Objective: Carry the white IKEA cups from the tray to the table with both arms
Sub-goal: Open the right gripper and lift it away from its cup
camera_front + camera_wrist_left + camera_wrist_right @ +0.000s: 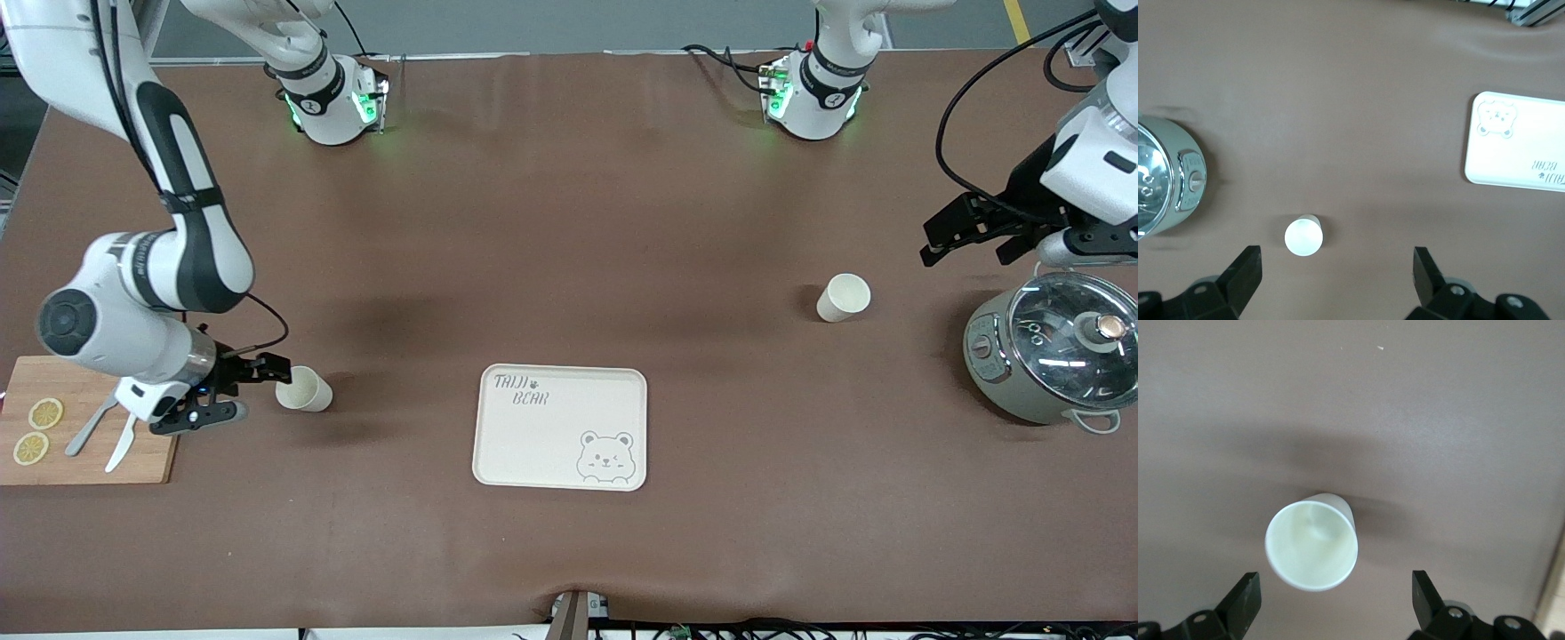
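Observation:
One white cup [304, 388] stands upright on the brown table toward the right arm's end. It also shows in the right wrist view [1312, 542]. My right gripper [251, 388] is open and raised above the table beside it, with the cup just ahead of the fingertips [1336, 593], not between them. The second white cup [843, 297] stands upright toward the left arm's end and shows in the left wrist view [1303, 235]. My left gripper [965, 252] is open and empty, up in the air over the table beside that cup [1337, 267].
A cream bear-printed tray [533, 444] lies at the table's middle, between the two cups; it also shows in the left wrist view [1518, 143]. A glass-lidded cooker pot [1053, 356] stands under the left arm. A wooden board [84, 453] with lemon slices and cutlery lies under the right arm.

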`<state>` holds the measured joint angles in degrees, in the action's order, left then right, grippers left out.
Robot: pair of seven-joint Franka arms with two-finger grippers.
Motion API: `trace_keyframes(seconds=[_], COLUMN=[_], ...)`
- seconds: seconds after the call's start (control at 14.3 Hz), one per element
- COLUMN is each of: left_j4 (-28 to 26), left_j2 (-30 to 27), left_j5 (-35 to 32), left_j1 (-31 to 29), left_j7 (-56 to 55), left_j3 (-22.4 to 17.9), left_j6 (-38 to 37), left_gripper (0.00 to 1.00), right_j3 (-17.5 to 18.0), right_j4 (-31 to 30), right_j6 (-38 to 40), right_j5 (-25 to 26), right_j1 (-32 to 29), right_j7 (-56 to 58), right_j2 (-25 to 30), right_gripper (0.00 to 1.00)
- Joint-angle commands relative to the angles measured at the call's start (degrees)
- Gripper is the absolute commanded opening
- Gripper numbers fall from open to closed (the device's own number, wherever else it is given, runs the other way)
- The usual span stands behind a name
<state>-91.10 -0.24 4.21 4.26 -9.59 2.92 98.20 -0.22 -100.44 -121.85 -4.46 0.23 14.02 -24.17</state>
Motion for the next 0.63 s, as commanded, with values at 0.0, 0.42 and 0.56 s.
trace_keyframes(seconds=[0.0,0.42,0.56], left_j4=[3.21,4.08,4.35], left_j2=[1.55,1.99,2.0], left_j5=[-1.4,-7.11,-7.46], left_j1=[0.57,0.66,0.66], left_j7=[-0.08,10.99,13.35], left_j3=[-0.28,0.07,-0.02], left_j6=[-2.57,-8.97,-10.83], left_gripper=[1.0,1.0,1.0], right_j3=[-0.21,-0.75,-0.48], right_j4=[6.37,22.46,24.15], right_j6=[8.96,30.33,32.11], right_j5=[-0.28,0.77,1.65], right_j1=[-1.28,-2.34,-2.17], right_j7=[-0.13,-2.41,-5.22], right_j2=[2.11,2.81,3.6], right_gripper=[1.0,1.0,1.0])
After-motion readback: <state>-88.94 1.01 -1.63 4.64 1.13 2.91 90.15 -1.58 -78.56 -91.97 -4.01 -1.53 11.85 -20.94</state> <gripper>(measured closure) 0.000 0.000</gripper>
